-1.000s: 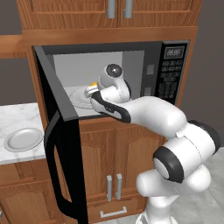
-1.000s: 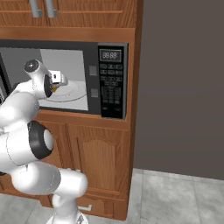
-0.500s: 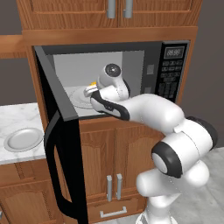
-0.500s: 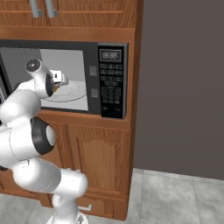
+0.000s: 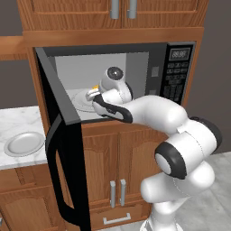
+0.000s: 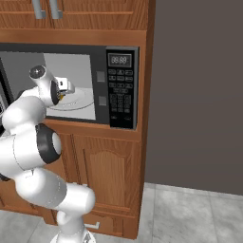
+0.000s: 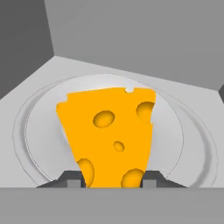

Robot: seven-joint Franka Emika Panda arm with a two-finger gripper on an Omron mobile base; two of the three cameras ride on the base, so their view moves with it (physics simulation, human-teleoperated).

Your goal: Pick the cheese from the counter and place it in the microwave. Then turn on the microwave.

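The orange-yellow cheese with holes sits between my gripper's two dark tips, and the gripper is shut on it. It hangs just over the round glass turntable on the microwave's light grey floor. From the left base camera, my gripper reaches in through the open front of the black microwave, and a yellow sliver of cheese shows at its tip. The right base camera shows the gripper over the turntable inside the microwave.
The microwave's black door with its curved handle stands swung wide open to the left of my arm. A round grey plate lies on the white marble counter at far left. Wooden cabinets sit above and below.
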